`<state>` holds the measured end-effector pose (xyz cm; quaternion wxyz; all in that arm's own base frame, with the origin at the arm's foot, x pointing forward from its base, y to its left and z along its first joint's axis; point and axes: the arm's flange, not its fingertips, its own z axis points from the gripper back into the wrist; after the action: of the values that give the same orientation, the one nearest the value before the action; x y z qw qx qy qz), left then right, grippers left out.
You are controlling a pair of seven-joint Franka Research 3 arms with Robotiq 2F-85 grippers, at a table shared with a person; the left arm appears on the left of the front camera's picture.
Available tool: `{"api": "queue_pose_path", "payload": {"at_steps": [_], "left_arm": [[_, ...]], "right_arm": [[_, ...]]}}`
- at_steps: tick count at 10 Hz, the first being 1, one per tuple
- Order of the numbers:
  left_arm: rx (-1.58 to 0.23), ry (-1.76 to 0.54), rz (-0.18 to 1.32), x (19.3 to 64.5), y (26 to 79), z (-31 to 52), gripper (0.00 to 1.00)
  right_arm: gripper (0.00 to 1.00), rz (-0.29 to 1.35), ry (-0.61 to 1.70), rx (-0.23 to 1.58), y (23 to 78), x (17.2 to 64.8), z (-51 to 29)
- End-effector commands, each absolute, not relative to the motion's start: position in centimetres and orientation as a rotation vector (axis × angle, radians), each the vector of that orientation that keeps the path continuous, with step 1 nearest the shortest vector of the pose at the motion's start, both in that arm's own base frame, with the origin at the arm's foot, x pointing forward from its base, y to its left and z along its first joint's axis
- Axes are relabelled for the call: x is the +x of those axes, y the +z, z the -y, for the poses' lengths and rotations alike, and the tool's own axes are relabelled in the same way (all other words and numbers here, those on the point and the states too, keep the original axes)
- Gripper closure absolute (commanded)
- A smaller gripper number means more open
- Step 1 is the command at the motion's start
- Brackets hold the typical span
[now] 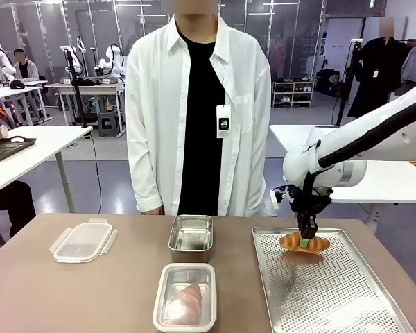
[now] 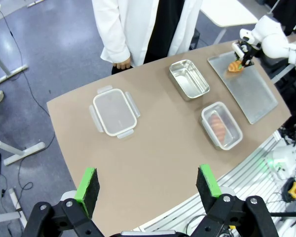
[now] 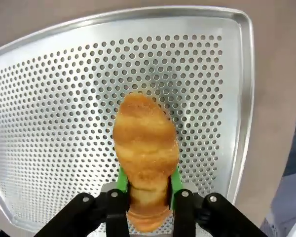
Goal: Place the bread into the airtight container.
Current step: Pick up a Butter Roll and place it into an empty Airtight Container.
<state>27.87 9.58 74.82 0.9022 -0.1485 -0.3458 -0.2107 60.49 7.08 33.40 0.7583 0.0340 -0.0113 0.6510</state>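
A golden croissant-shaped bread [image 1: 304, 243] lies at the far end of the perforated metal tray [image 1: 333, 291], and my right gripper [image 1: 306, 240] is shut on it from above. From the right wrist, the bread [image 3: 145, 148] sits between the green pads [image 3: 121, 180] of the right gripper [image 3: 148, 181], low over the tray [image 3: 54, 113]. An empty steel container [image 1: 191, 236] stands mid-table. Nearer, a white-rimmed container [image 1: 185, 297] holds another bread [image 1: 187, 300]. My left gripper [image 2: 147, 183] is open, high above the table's left end.
A clear clip-on lid [image 1: 83, 241] lies at the table's left. A person in a white shirt [image 1: 194, 111] stands at the far edge behind the containers. The tray's near half is bare. From the left wrist, the lid [image 2: 114, 112] has open brown table around it.
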Motion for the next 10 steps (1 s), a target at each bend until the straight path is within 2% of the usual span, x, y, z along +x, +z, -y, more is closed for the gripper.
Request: {"api": "queue_pose_path", "payload": {"at_steps": [1,4,8,10], "left_arm": [[-0.314,-0.450,0.719,27.8,75.0,-9.6,0.00],[-0.314,-0.450,0.719,27.8,75.0,-9.6,0.00],[-0.314,-0.450,0.719,27.8,75.0,-9.6,0.00],[-0.314,-0.450,0.719,27.8,75.0,-9.6,0.00]], "right_arm": [[0.64,0.033,1.394,0.043,37.3,57.9,-8.5],[0.64,0.034,1.356,0.036,41.4,55.5,-13.0],[0.64,0.112,1.360,0.030,43.8,52.6,-23.7],[0.64,0.056,1.359,0.035,43.7,52.4,-27.0]]}}
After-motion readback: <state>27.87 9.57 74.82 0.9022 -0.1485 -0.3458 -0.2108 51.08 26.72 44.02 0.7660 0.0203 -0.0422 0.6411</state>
